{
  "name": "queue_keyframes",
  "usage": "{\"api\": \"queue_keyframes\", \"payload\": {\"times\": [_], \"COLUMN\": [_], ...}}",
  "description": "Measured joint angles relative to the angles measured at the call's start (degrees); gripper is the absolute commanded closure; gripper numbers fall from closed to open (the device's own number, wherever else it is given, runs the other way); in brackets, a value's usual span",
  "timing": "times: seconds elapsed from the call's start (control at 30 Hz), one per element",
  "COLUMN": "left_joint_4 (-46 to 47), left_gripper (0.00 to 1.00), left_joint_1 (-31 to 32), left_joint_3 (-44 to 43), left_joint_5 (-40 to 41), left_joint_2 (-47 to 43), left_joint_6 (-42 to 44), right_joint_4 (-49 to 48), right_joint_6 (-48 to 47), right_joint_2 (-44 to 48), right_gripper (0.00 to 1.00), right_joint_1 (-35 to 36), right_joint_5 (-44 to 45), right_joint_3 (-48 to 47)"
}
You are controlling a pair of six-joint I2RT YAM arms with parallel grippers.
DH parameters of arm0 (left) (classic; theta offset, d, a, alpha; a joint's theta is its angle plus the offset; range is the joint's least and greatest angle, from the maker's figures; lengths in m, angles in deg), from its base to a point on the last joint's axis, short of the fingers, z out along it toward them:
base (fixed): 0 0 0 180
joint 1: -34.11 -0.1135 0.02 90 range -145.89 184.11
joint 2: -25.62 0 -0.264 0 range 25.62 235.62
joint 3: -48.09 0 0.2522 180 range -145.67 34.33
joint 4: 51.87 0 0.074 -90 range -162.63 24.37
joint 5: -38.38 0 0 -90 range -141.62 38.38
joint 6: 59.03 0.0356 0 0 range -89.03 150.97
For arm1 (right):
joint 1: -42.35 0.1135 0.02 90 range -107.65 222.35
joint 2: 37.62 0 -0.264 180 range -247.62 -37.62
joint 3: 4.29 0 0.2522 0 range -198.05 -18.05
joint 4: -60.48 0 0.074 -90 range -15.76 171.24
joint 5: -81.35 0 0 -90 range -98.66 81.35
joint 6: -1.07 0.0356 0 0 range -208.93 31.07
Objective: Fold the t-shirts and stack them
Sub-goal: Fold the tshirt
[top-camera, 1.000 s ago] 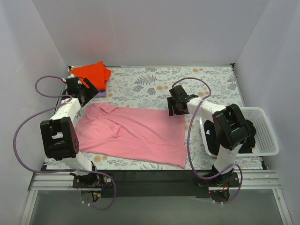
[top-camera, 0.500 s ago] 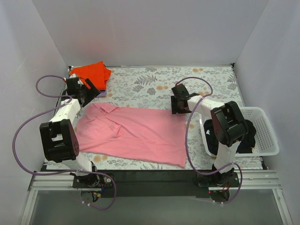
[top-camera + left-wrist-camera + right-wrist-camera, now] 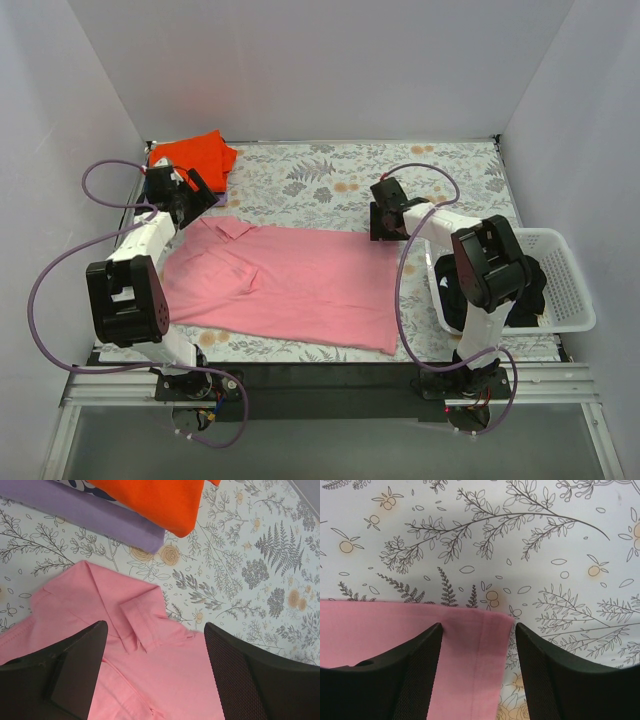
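Note:
A light pink t-shirt (image 3: 290, 285) lies spread flat across the flowered table, collar toward the left. My left gripper (image 3: 192, 196) hovers open over its far sleeve and shoulder, one finger on each side and nothing held. My right gripper (image 3: 383, 228) is open low over the shirt's far right hem corner (image 3: 485, 645), which lies flat between the fingers (image 3: 415, 670). A folded orange-red t-shirt (image 3: 196, 155) rests at the far left corner on a folded purple garment (image 3: 85, 512).
A white mesh basket (image 3: 572, 290) stands at the table's right edge with a dark garment (image 3: 535, 285) inside. Grey walls close in the table on three sides. Purple cables loop from both arms.
My right gripper has slid slightly right onto the hem corner, and its jaws have narrowed. My left gripper has shifted slightly to the right.

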Motion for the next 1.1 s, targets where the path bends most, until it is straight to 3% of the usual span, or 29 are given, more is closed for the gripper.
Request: {"api": "queue_keyframes", "payload": {"times": [0.23, 0.53, 1.1], "left_joint_4": [0.0, 0.0, -0.1], "left_gripper": [0.23, 0.23, 0.23], "left_joint_1": [1.8, 3.1, 4.4], "left_joint_3": [0.0, 0.0, 0.0], "left_joint_5": [0.2, 0.3, 1.0], "left_joint_2": [-0.2, -0.3, -0.9], "left_joint_6": [0.6, 1.0, 1.5], "right_joint_4": [0.3, 1.0, 1.6], "right_joint_6": [0.8, 1.0, 1.6], "right_joint_2": [1.9, 2.1, 1.8], "right_gripper": [0.32, 0.43, 0.50], "right_joint_1": [-0.5, -3.1, -3.8], "right_joint_5": [0.7, 1.5, -1.6], "right_joint_3": [0.3, 0.2, 0.1]}}
